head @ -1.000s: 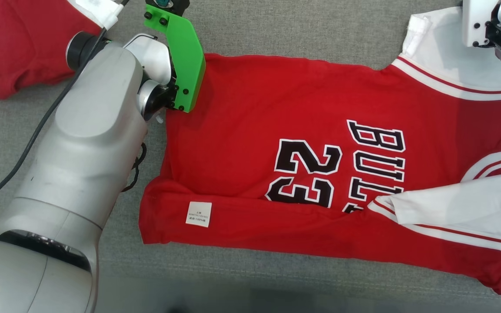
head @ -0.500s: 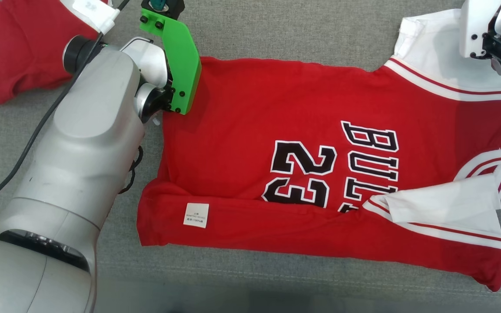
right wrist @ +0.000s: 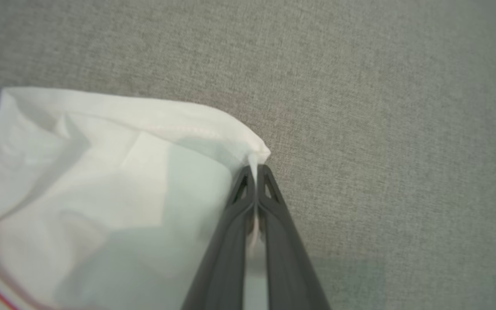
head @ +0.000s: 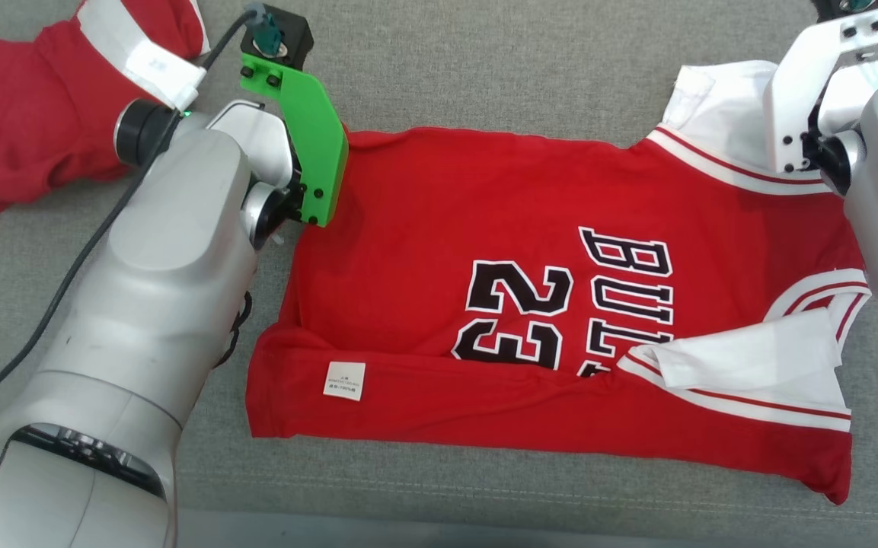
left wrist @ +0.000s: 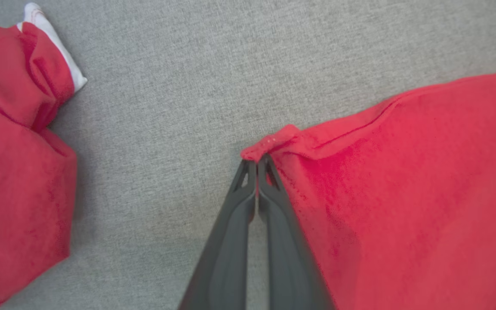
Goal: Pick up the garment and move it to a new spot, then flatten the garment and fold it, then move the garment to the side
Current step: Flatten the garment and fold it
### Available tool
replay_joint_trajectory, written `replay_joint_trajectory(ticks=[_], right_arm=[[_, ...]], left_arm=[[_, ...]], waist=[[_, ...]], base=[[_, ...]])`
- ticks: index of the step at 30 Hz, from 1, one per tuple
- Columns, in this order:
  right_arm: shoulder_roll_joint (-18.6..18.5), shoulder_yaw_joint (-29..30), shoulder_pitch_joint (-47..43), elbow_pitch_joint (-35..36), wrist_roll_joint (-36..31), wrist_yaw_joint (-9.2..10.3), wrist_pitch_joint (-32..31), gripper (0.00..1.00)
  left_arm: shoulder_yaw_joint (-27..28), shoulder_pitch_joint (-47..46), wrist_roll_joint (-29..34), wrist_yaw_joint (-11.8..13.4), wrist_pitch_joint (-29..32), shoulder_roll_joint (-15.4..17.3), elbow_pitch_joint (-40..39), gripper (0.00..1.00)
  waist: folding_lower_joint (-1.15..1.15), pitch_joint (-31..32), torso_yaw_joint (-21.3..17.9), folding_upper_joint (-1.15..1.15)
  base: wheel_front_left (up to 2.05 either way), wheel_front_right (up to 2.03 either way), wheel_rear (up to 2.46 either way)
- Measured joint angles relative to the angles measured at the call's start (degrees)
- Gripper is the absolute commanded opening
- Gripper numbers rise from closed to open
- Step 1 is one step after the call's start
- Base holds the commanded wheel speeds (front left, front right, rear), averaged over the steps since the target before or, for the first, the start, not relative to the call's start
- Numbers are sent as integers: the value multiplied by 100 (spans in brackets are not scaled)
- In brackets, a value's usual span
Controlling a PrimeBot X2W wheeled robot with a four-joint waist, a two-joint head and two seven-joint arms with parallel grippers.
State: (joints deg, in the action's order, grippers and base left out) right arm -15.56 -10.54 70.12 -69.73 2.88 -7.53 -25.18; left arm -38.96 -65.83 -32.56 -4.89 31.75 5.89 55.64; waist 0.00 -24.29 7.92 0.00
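The garment [head: 439, 213] is a red jersey with black "23" lettering and white sleeves, spread flat on the grey cloth surface, its near edge folded over. My left gripper [left wrist: 256, 165] is shut on the jersey's far hem corner [left wrist: 273, 144]; the green bracket [head: 313, 144] hides the fingers in the head view. My right gripper [right wrist: 256, 170] is shut on the edge of the white sleeve [right wrist: 101, 172] at the jersey's far right, under the white bracket [head: 796, 99].
A second red garment [head: 20, 129] lies bunched at the far left, also seen in the left wrist view [left wrist: 11, 150]. A black cable [head: 65, 281] runs along my left arm. Grey cloth surface [head: 484, 68] surrounds the jersey.
The right gripper has closed on the white sleeve edge. The head camera has shifted, so the whole scene sits lower in the picture. The left gripper keeps its hold.
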Motion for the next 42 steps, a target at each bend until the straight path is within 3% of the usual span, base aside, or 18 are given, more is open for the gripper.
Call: replay_joint_trajectory(ticks=[5,13,18,23,30,32,42], right_arm=[[-196,-720,-519,491,636,-1,207,0],[-1161,-1614,-1545,2417,2057,-1,178,0],[-1726,-1707,-2302,3634,2622,0,-118,0],[-2011,-1472,-2988,4620,2880,0,-443,0],[-2052,-866,-3736,5732,2861,0,-698,0],[-1900,-617,-3885,5921,2740,0,-706,0],[-1430,-174,-3825,5885,2309,0,-146,0]], left_arm=[[-64,321,-8,-46,-287,12,-89,0],[-103,778,99,193,-1021,190,-476,0],[-232,1250,275,299,-1496,442,-715,0],[-394,1720,514,394,-2016,804,-1013,0],[-621,2142,860,517,-2765,1156,-1492,0],[-660,2209,899,582,-2910,1163,-1568,0],[-598,2200,898,833,-3231,1094,-1469,0]], waist=[[0,324,-36,0],[0,749,-166,0],[0,1006,-267,0],[0,1275,-358,0],[0,1585,-468,0],[0,1610,-530,0],[0,1497,-550,0]], base=[[0,0,0],[0,0,0],[0,0,0],[0,0,0],[0,0,0],[0,0,0],[0,0,0]])
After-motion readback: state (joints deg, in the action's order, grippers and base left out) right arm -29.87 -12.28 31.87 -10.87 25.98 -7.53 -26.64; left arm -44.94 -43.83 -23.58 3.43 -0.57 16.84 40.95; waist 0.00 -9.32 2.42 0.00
